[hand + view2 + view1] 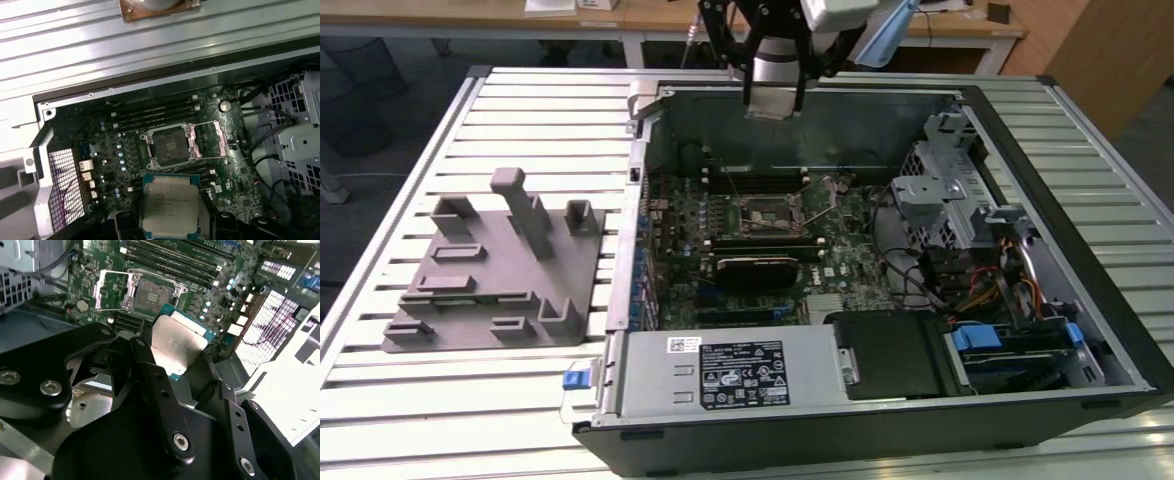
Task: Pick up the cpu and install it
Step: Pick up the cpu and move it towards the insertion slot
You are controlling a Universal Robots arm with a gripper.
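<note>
We see our hand closed on the cpu, held clear of the open socket in the computer case. The case and a grey fixture sit on the slatted metal surface; wooden desks stand behind

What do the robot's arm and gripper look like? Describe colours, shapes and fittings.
The gripper has matte black, angular fingers on linkage bars with silver bolt heads. In the exterior view, the arm ends in a silvery-grey section with black brackets.

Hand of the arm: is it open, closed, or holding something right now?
Hand: closed, holding the small flat square cpu with silvery metal top.
</note>
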